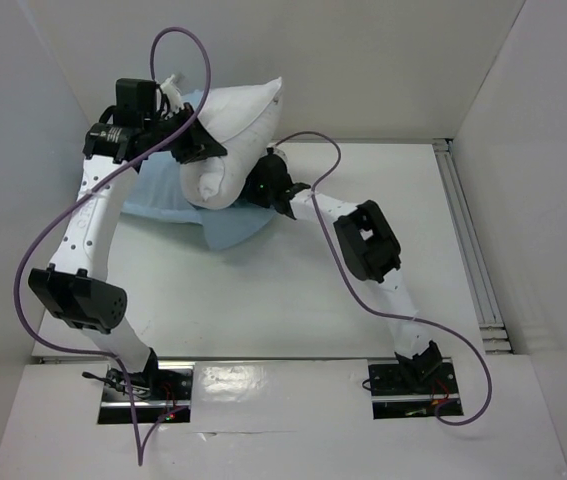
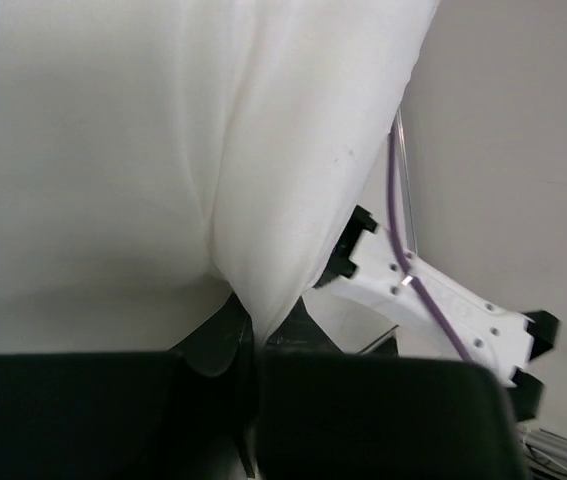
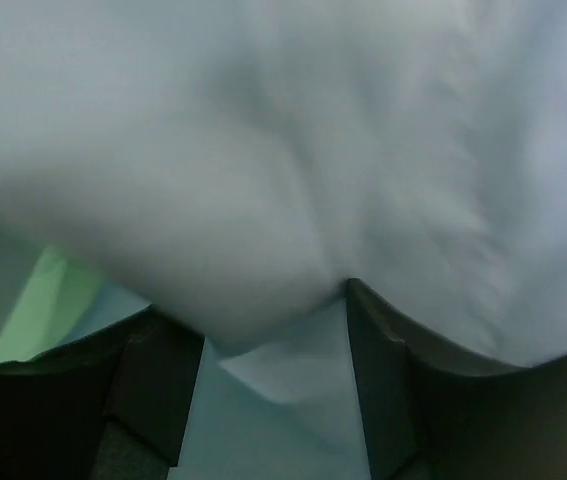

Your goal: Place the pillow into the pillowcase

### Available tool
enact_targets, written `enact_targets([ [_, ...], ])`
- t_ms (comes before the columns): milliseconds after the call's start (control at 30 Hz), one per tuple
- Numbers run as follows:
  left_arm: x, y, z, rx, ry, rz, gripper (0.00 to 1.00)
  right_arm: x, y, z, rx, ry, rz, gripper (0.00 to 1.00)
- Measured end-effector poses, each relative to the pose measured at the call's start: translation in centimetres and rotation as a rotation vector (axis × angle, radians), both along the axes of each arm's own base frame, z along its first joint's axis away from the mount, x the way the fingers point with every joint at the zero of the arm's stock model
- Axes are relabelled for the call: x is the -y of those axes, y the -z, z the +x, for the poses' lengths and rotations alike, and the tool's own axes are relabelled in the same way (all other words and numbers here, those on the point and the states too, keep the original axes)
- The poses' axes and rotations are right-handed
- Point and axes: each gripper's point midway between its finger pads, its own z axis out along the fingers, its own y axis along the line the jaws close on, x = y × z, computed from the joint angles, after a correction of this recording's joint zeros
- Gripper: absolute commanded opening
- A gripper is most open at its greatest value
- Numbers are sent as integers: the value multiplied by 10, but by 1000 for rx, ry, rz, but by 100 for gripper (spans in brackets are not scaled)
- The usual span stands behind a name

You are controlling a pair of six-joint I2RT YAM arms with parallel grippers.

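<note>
- We judge the step in hand to be lifting and lining up the pillow [image 1: 238,125] over the pillowcase [image 1: 228,232]. Insertion looks not yet begun, since every part of the pillow we see is bare white.
- The pillow is held up at a tilt at the far left of the table [image 1: 303,300], over the pale blue pillowcase, which is spread beneath it and juts out toward the arms' bases.
- The left gripper [image 1: 191,148] is clamped on a fold of the pillow. In its wrist view the white cloth runs down into the closed jaws.
- The right gripper [image 1: 268,190] sits at the pillow's near end with its jaws apart. In its own view the pillow's bulge dips between the fingers [image 3: 158,385], with blue cloth below. We cannot tell whether they grip the pillow or merely touch it.
- The next move, as we judge it, calls for finding the pillowcase's open edge and holding it apart while one end of the pillow goes in. The floppy cloth under the pillow could drag along.
- The pillowcase's mouth is hidden by the pillow and the arms, so we cannot say which side opens. A strip of blue shows beyond the left gripper, but how it joins the rest is unclear. The right wrist view is too close and soft to show any hem.
</note>
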Motion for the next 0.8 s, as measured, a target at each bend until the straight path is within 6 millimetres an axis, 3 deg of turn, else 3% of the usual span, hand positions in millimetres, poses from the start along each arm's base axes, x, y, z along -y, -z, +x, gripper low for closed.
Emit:
enact_targets([
  [33,-1,-2,-2,0,2,-8,0,-3,6,4,-5,5,4,48],
  [67,-2,-4,-2,1,4,-18,0,-6,12,7,-8,9,11,31],
  [100,-4,-7,-3,6,0,-29,0,-8,15,10,-11,12,17,3],
  [133,-5,-8,-3,9,-2,-36,0,-8,18,12,-16,16,22,0],
  [300,-11,-12,-10,25,-10,-47,0,6,9,13,-19,49,44,0],
  [400,-11,-8,-15,17,-8,-48,0,44,8,-15,-61,81,16,0],
  [467,-8,-6,-19,8,9,-60,0,70,-4,-31,-63,101,29,0],
  [567,7,-8,-25,7,49,-84,0,102,-35,-49,-45,118,79,0],
  [633,16,-14,-28,25,76,-92,0,113,-61,-48,-4,114,100,0],
  [700,18,-19,-28,41,82,-95,0,115,-93,-43,49,93,120,0],
  [800,19,-32,-26,79,80,-103,0,111,-156,-37,174,53,149,0],
])
